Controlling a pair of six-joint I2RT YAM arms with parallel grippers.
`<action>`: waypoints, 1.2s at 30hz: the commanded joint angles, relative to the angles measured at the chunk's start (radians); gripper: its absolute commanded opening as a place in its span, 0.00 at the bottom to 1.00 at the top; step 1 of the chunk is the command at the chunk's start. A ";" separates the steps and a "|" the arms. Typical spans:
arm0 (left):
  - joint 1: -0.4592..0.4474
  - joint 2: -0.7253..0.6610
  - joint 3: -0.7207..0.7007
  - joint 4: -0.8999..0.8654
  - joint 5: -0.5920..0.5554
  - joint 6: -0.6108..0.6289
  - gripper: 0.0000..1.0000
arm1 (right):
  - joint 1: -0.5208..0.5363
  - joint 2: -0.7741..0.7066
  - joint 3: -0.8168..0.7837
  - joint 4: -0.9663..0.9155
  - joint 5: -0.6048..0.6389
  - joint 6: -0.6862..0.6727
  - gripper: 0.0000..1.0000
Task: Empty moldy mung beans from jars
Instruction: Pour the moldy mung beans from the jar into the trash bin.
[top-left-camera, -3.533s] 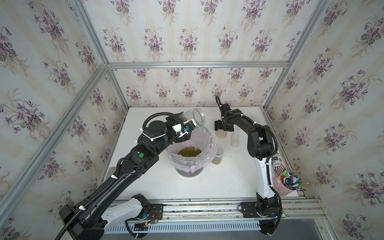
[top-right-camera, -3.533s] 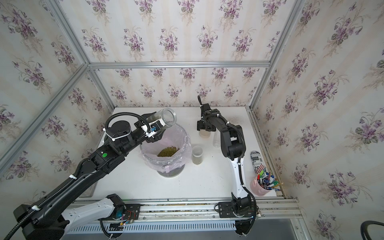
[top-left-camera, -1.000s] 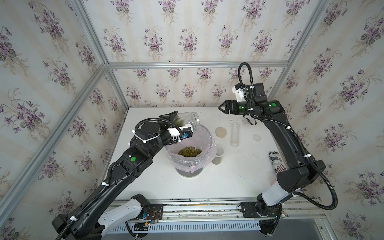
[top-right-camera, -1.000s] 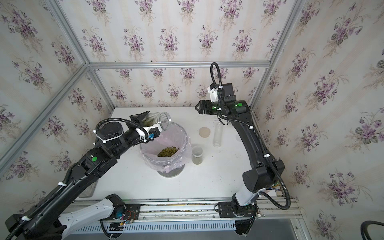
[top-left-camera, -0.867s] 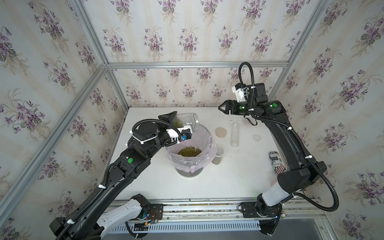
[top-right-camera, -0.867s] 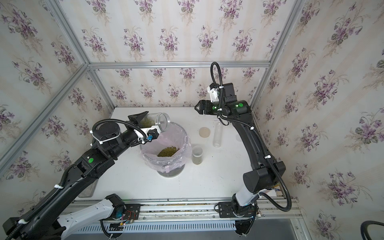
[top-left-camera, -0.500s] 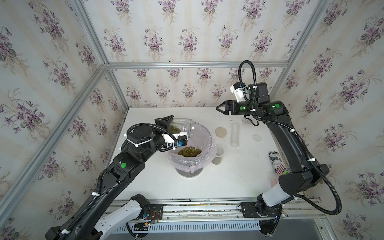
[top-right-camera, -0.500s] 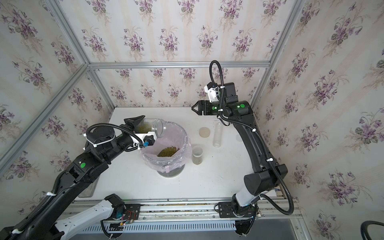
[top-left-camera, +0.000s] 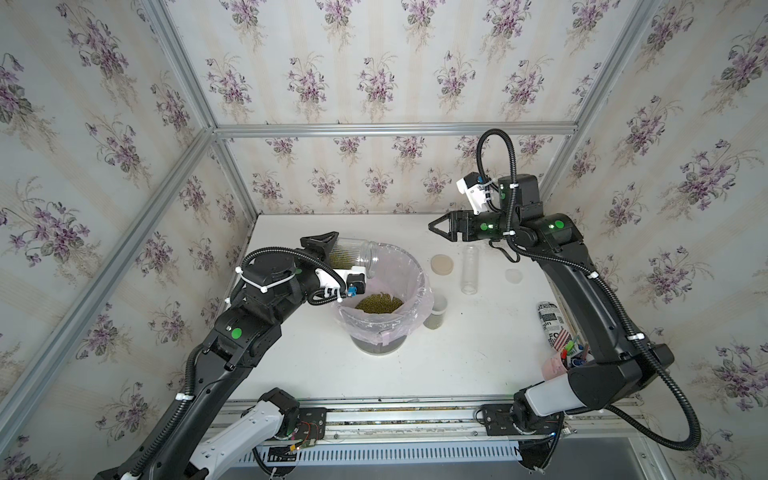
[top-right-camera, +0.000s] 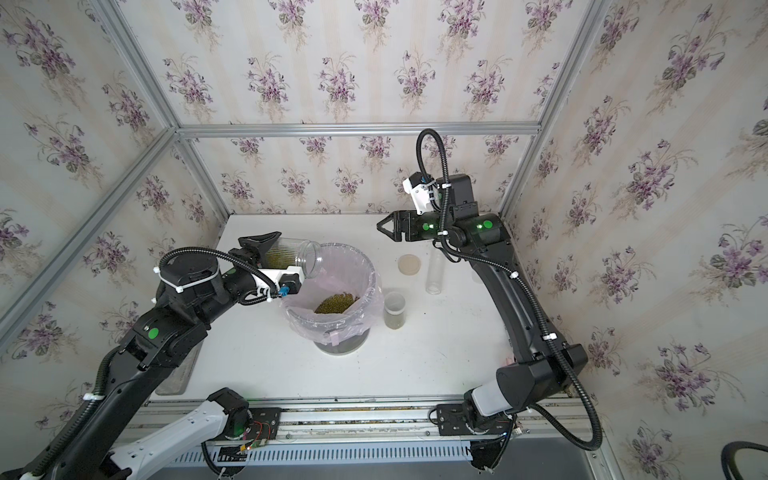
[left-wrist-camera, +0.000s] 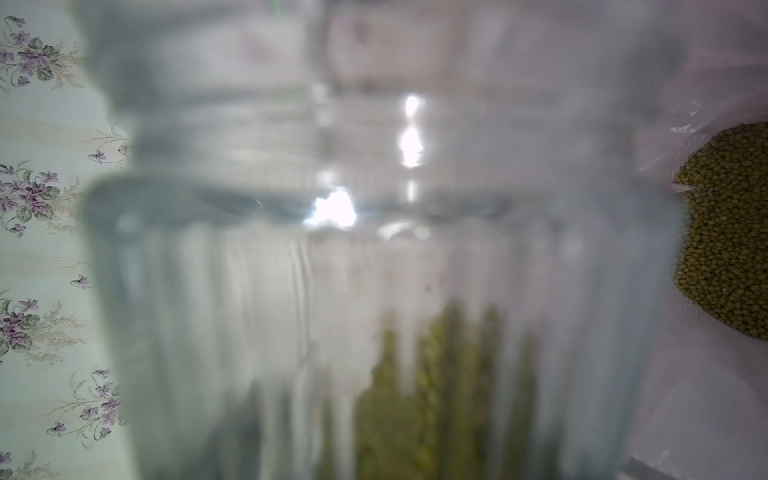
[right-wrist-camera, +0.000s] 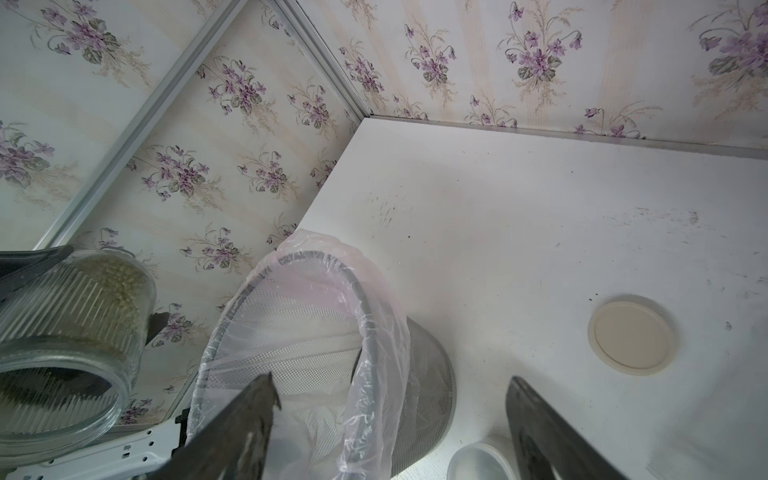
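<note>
Left end effector (top-left-camera: 331, 255) clamps a jar (top-left-camera: 354, 252) tipped at the bin's (top-left-camera: 422, 275) rim, beans (right-wrist-camera: 120, 270) seemingly inside. Right end effector (right-wrist-camera: 390, 395) gapes, empty.

A: Left arm (top-left-camera: 216, 386) and right arm (top-left-camera: 582, 291) are black. White base links (top-left-camera: 237, 436), green status LEDs (top-left-camera: 236, 332).
B: Corrugated black cable conduit (top-left-camera: 513, 166), white zip ties (top-left-camera: 266, 287), white wrist-camera mount (top-left-camera: 473, 193). Right gripper (top-left-camera: 432, 227) has black tapered fingers.

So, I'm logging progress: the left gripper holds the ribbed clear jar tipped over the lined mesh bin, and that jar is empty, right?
Not empty. The left gripper holds the ribbed clear jar tipped over the lined mesh bin, but mung beans lie inside it, toward its base; the right wrist view shows them.
</note>
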 joint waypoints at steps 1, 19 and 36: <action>0.003 0.002 0.020 0.039 0.016 0.053 0.00 | 0.000 -0.020 -0.019 0.070 -0.040 0.013 0.84; 0.004 0.036 0.075 -0.053 -0.066 0.205 0.00 | 0.000 -0.077 -0.095 0.102 -0.049 0.021 0.83; 0.007 0.050 0.086 -0.076 -0.118 0.268 0.00 | 0.000 -0.106 -0.154 0.134 -0.053 0.036 0.82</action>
